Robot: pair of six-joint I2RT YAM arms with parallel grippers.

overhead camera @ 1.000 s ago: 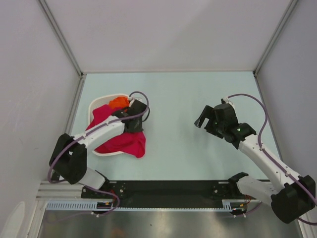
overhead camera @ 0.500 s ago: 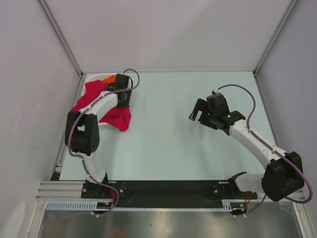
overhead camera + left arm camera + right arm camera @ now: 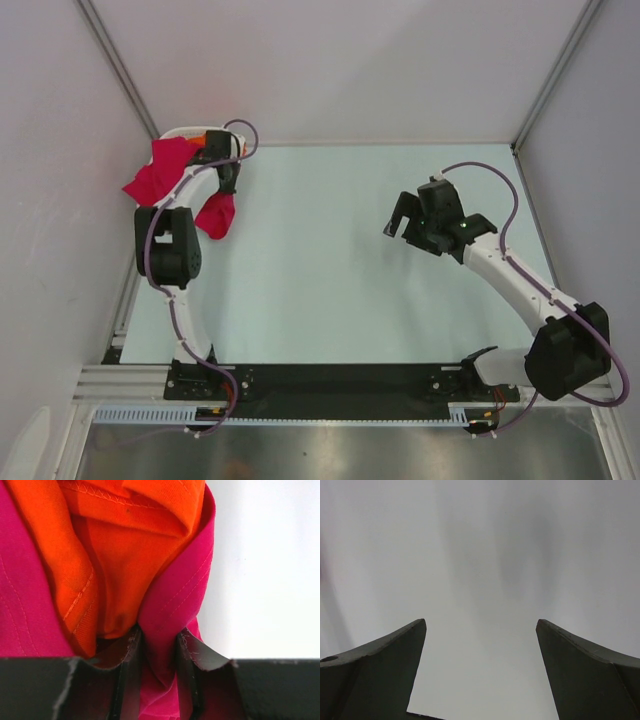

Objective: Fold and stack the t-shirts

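My left gripper (image 3: 213,160) is at the far left corner, shut on a fold of a crimson-pink t-shirt (image 3: 172,605). The fabric is pinched between the jaws of the left gripper (image 3: 159,642). The bright orange t-shirt (image 3: 115,555) is bunched right against it and shows as a small patch in the top view (image 3: 212,138). Crimson fabric (image 3: 157,170) is heaped against the left wall, and a tail (image 3: 217,215) hangs down beside the arm. My right gripper (image 3: 400,222) is open and empty over the bare table, also in its wrist view (image 3: 481,624).
A white rim, seemingly the basket (image 3: 175,133), shows at the far left corner behind the shirts. The left wall and corner post stand right next to the left arm. The pale green table (image 3: 330,250) lies between the arms.
My left arm swung from the table's left side up to the far left corner, dragging the shirts and the basket with it. The right gripper shifted slightly and stayed open.
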